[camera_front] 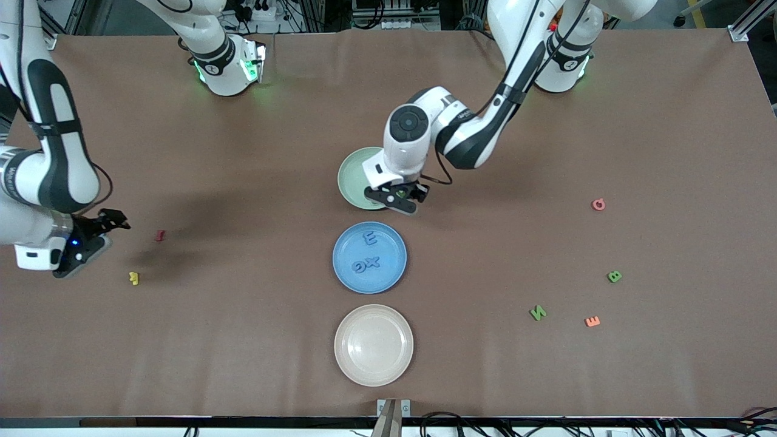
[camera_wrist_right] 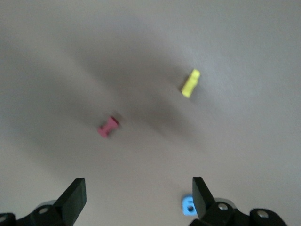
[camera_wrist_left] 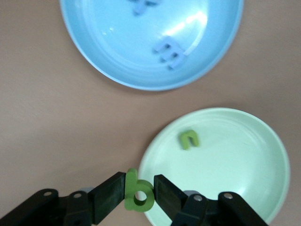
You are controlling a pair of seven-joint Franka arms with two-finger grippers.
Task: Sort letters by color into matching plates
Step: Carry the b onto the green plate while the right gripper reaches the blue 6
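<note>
white arms [camera_front: 516, 54] with black joints (green-lit bases), black fingers [camera_wrist_left: 110, 195].

Pale green plate [camera_front: 351, 177], blue plate [camera_front: 343, 267] (blue letters [camera_front: 365, 263]), cream plate [camera_front: 346, 358]

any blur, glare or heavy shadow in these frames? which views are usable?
Front view: sharp, evenly lit, soft arm shadow on the table near the red letter. Left wrist view: bright glare streak on the blue plate; the green letter in the left gripper is crisp. Right wrist view: blurred throughout, red letter and yellow letter smeared, broad dark shadow.
</note>
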